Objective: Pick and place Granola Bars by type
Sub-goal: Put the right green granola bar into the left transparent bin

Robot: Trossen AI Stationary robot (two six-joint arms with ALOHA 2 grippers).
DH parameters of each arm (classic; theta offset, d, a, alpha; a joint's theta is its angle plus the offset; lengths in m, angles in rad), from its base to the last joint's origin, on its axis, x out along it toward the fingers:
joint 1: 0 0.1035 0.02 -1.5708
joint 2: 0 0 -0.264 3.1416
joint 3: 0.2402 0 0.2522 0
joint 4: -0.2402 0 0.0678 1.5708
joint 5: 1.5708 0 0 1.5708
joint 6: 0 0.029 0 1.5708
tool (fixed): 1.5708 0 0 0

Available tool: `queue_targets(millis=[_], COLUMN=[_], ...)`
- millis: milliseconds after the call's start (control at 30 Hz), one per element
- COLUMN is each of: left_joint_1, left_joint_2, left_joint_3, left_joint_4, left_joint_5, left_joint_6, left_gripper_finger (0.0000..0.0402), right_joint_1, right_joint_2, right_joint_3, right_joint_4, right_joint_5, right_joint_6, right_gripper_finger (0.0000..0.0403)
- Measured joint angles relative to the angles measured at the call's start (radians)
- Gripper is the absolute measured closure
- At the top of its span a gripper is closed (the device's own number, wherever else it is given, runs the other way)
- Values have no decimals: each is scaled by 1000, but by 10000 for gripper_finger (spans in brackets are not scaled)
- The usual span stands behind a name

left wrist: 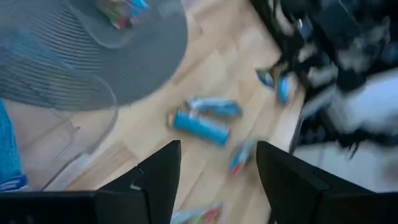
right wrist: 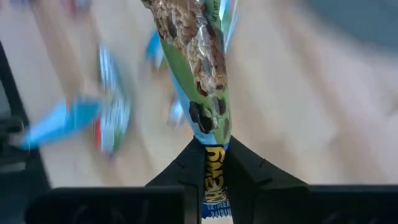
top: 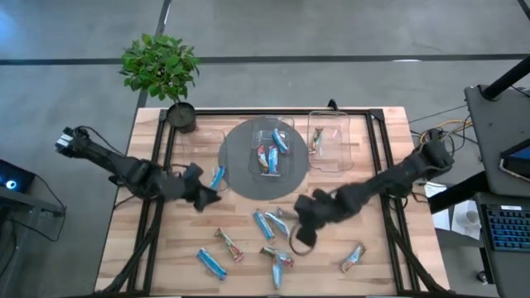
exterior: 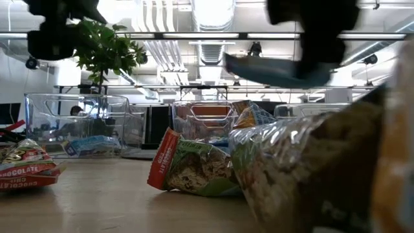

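My right gripper (top: 300, 222) is shut on a granola bar (right wrist: 199, 62) with a green and light blue wrapper, over the middle of the table. The low view shows this bar (exterior: 268, 71) held well above the tabletop. My left gripper (top: 207, 197) is open and empty (left wrist: 217, 177), next to a blue bar (top: 217, 176) left of the grey round mat (top: 240, 174). Several more bars lie loose on the wood near the front, among them a light blue one (top: 211, 263) and a red-ended one (top: 229, 244). My right gripper pinches one end of the bar (right wrist: 213, 160) between its two fingers. The bar runs out past the fingertips, at a steep angle to the fingers. It is lifted clear of the table and sticks out about level (exterior: 268, 71).
A clear container (top: 273, 149) with several bars stands on the grey mat. A second clear container (top: 331, 141) to its right holds one bar. A potted plant (top: 161, 70) stands at the far left corner. A black frame (top: 377, 124) runs round the table's edges.
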Motion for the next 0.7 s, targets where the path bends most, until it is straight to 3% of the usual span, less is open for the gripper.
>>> queue_targets(millis=[267,400,700], left_joint_1=[207,254,277], left_joint_2=[-69,-61,-47], left_joint_3=[-167,-235,-307], left_joint_4=[489,522,721], left_joint_5=[188,241,229], left_joint_6=[-120,-179,-279], left_gripper_finger=[209,209,209], right_joint_1=[-190,-259,-297], right_joint_2=[39,92,211], right_joint_3=[196,291,442], right_joint_4=[-24,-28,-82], right_joint_5=[24,26,22], right_joint_6=[-357,-454,-600], right_gripper_finger=[366,366,365])
